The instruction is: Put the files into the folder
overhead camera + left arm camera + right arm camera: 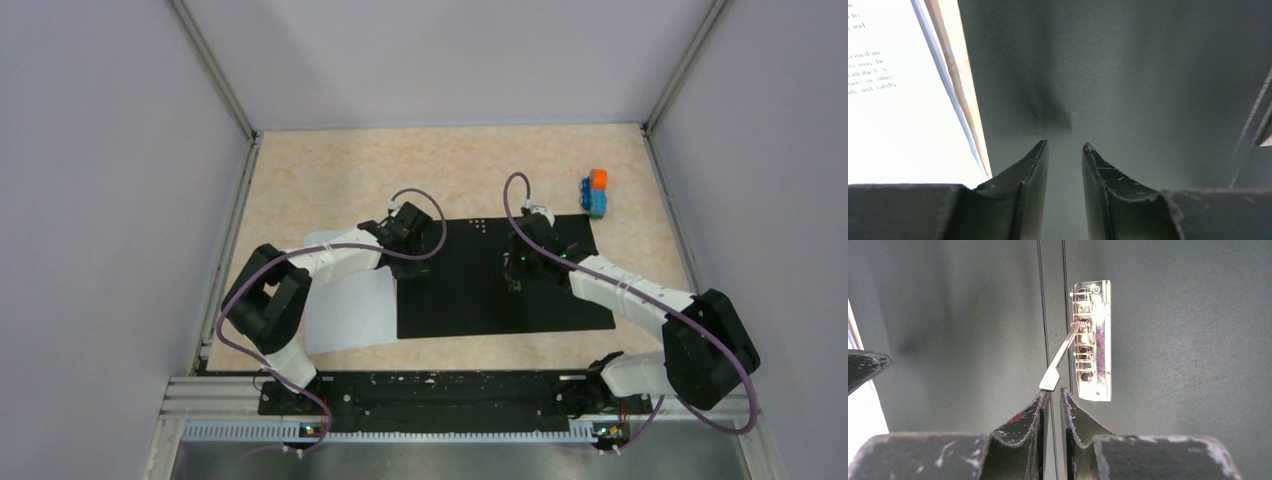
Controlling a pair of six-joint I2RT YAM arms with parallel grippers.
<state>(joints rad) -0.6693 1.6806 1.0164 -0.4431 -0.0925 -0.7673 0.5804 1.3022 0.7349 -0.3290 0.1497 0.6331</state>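
Folder [470, 300] lay open and flat mid-table, black inside up. Files [350, 310] sat stacked just beside its left edge with a thin strip of table [960, 75] between them, none in yet. Right gripper [1054, 391] was down at the spine, fingers nearly together with a sliver of gap and nothing in it. The free end of the clip lever [1060, 355] sat right at its left fingertip; couldn't tell if it was touching. Metal clip [1093, 340] sat just right of the spine lines. Left gripper [1066, 145] hovered low over the folder's left half, fingers moderately spread, empty. Looked like the clip-opening step. I'd hook under the lever tip from the side rather than pinch it, then swing it fully over so the clamp stays up. I'd also press the left fingers on the cover so the folder doesn't slide. Sheets look floppy, so best slid in afterwards as one stack. Writing: only fragments on the top sheet were readable, "may be", "or other", "and validly"; the rest was cut off. No brand or label showed on clip or folder.
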